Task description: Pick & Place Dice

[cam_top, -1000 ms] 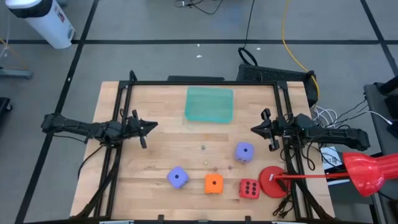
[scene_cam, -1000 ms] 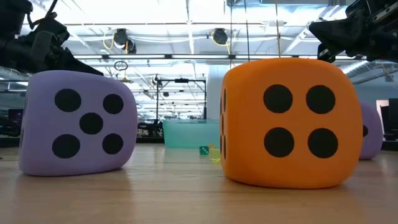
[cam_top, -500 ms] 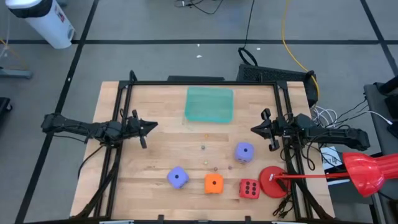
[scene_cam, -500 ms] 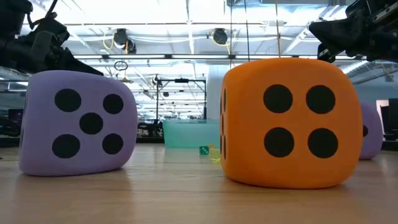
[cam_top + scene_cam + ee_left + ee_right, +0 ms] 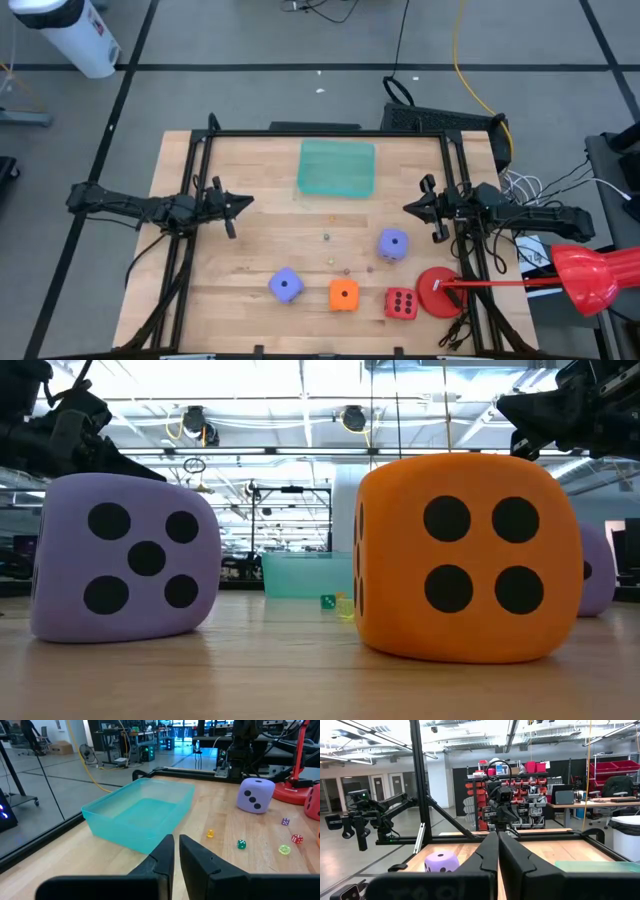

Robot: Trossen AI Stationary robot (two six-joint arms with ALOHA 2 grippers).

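Four dice rest flat on the wooden table: a lavender die, an orange die and a red die near its near edge, and a second lavender die farther back. In the low view the lavender die and the orange die fill the foreground. My left gripper hovers shut over the table's left side, and in its wrist view it points toward the teal bin. My right gripper hovers shut over the right side, far of the right lavender die.
A teal plastic bin sits at the table's far middle. Several tiny coloured dice lie scattered mid-table. A flat red round base with a red lamp stands at the near right corner. A black frame rims the table.
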